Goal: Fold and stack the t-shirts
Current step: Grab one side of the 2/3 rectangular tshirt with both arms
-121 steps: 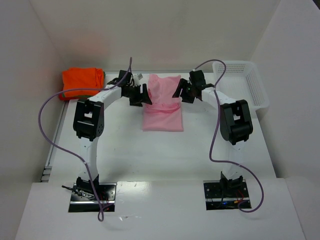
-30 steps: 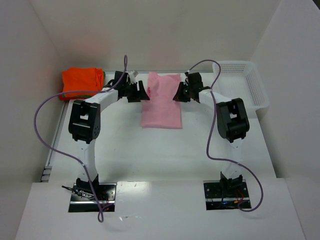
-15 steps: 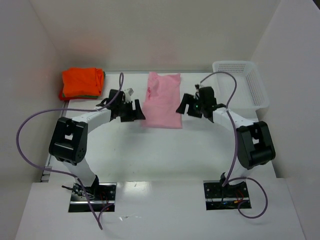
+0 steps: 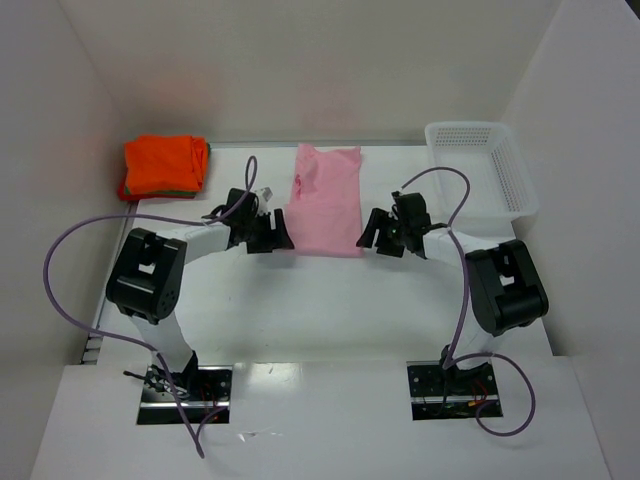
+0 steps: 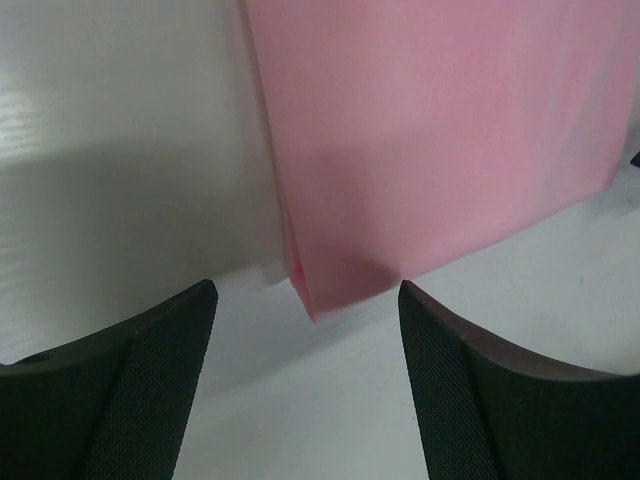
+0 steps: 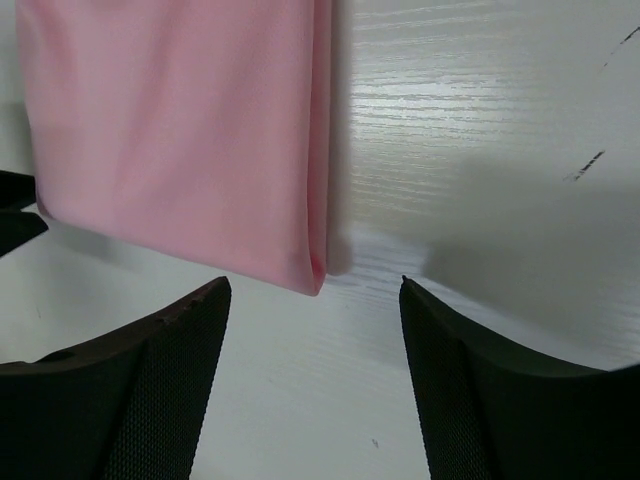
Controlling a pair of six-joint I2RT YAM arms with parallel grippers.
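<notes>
As the pale pink t-shirt lay flat in the middle of the worktop, its long axis running away from the arms, the left fingers and right fingers stood apart and empty, flanking its near corners, neither nearer.

White table, plain white walls on three sides, soft even light.
</notes>
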